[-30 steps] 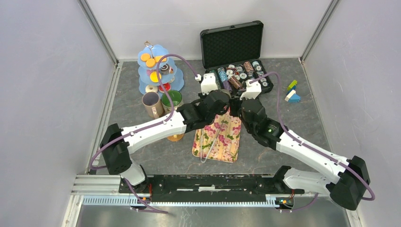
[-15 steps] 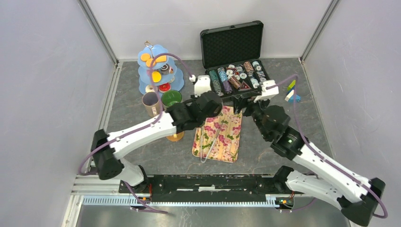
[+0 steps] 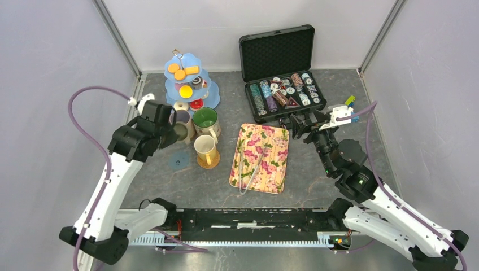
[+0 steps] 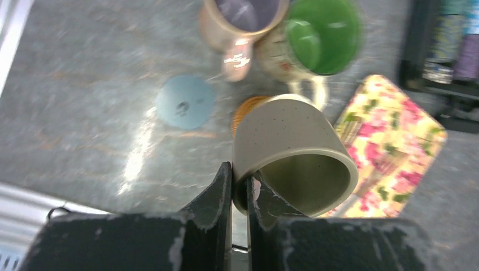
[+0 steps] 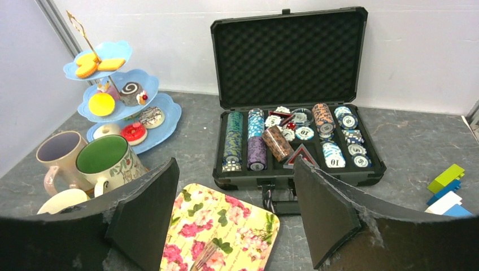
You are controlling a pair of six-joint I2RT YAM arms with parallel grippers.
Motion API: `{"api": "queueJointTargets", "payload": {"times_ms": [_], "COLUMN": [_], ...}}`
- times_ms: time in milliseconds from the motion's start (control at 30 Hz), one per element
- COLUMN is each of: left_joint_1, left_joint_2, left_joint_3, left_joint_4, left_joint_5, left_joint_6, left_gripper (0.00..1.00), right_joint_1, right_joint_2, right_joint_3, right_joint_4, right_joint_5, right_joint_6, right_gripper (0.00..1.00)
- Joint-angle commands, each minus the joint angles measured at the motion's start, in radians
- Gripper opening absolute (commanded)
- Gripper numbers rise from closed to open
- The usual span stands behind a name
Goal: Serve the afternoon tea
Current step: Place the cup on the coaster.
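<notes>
My left gripper (image 4: 240,175) is shut on the rim of a cream mug (image 4: 294,152) with an olive inside, held tilted above the table. In the top view it (image 3: 171,127) hangs beside the lilac mug (image 4: 243,17) and the green-lined mug (image 3: 204,119). A yellow mug (image 3: 204,148) stands on an orange coaster (image 3: 210,165), with a blue coaster (image 3: 179,161) left of it. The blue tiered stand (image 3: 169,90) carries biscuits, a swirl cake and donuts. My right gripper (image 5: 233,189) is open and empty, in front of the chip case.
An open black case (image 3: 277,53) of poker chips stands at the back. A floral tray (image 3: 274,155) with metal tongs (image 3: 247,169) lies mid-table. Coloured blocks (image 3: 349,110) sit at the far right. Grey walls close in on both sides.
The left arm has swung from above the tray far to the left, its gripper still shut. The right gripper has opened and drawn back to the right, away from the left one.
</notes>
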Motion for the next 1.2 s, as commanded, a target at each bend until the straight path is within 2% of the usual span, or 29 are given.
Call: {"api": "queueJointTargets", "payload": {"times_ms": [0, 133, 367, 633, 700, 800, 933, 1033, 1167], "left_joint_1": [0.133, 0.235, 0.356, 0.401, 0.406, 0.421, 0.445, 0.445, 0.480], "left_joint_2": [0.009, -0.002, 0.116, 0.092, 0.077, 0.114, 0.196, 0.227, 0.246], "left_joint_3": [-0.146, -0.284, -0.348, -0.423, -0.452, -0.465, -0.472, -0.469, -0.468], "left_joint_4": [-0.043, 0.104, 0.256, 0.340, 0.383, 0.394, 0.416, 0.412, 0.394], "left_joint_5": [0.116, 0.165, 0.214, 0.184, 0.222, 0.244, 0.361, 0.358, 0.276], "left_joint_6": [0.041, 0.085, 0.219, 0.418, 0.454, 0.446, 0.454, 0.452, 0.423], "left_gripper": [0.02, 0.02, 0.02, 0.02, 0.02, 0.02, 0.02, 0.02, 0.02], "right_joint_1": [0.004, 0.003, 0.003, 0.003, 0.003, 0.003, 0.003, 0.003, 0.003], "right_joint_2": [0.008, 0.007, 0.011, 0.008, 0.008, 0.014, 0.017, 0.009, 0.002], "right_joint_3": [-0.003, -0.007, -0.006, -0.002, -0.006, -0.006, -0.006, -0.010, -0.014], "right_joint_4": [0.018, 0.017, 0.003, -0.016, -0.010, -0.005, -0.009, -0.009, -0.008], "right_joint_5": [-0.008, -0.007, -0.008, 0.012, 0.010, 0.004, -0.001, 0.006, 0.012], "right_joint_6": [-0.020, -0.029, -0.040, -0.061, -0.063, -0.062, -0.062, -0.067, -0.072], "right_gripper": [0.80, 0.81, 0.81, 0.81, 0.81, 0.82, 0.81, 0.82, 0.82]}}
